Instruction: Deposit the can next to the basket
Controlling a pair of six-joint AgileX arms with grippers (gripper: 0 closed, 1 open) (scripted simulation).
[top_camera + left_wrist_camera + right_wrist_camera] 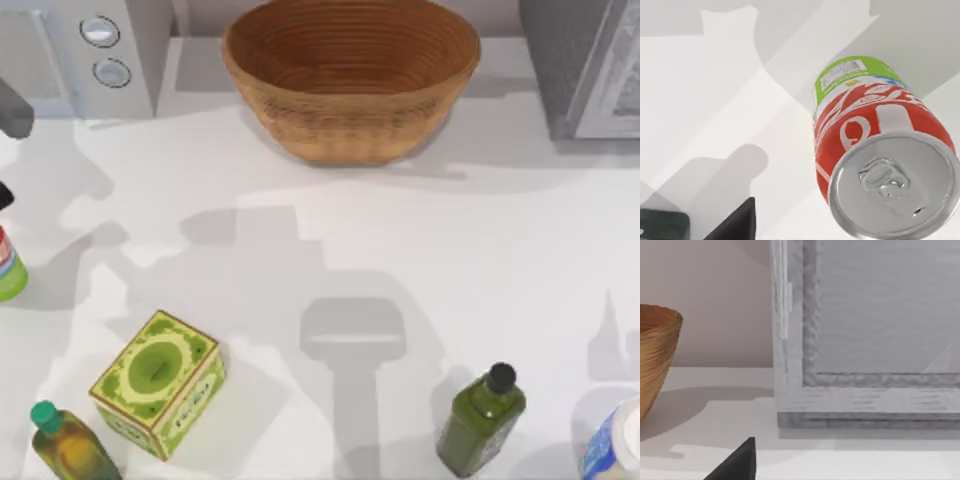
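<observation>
My left gripper (747, 220) hangs just above the can (875, 165); one dark fingertip (740, 225) shows at the edge of the left wrist view, beside and apart from the can. Nothing held. How wide the jaws stand, I cannot tell.

In the top view, a dark piece of my left arm (12, 108) shows at the 9 o'clock edge of the table (450, 260). The can (10, 265) stands upright just below it at the same edge, cut off by the frame, red label up, lime-green band down.

The basket (350, 75) sits at 12 o'clock, well apart from the can, with bare table between them.

Step in hand, as I judge it: the approach, before the grasp. The next move calls for lowering the gripper around the can's body, closing, then carrying it toward 12 o'clock and setting it down beside the basket, not in it.

My right gripper (740, 462) is parked facing a grey appliance (865, 340), with the basket's wall (655, 355) to one side; jaw state not readable.

Other items: a green-yellow box (158, 382) at 7 o'clock, a green-capped bottle (68, 445) beside it, a dark green bottle (480, 420) at 5 o'clock, and a blue-and-white container (615, 445) clipped at the corner.
</observation>
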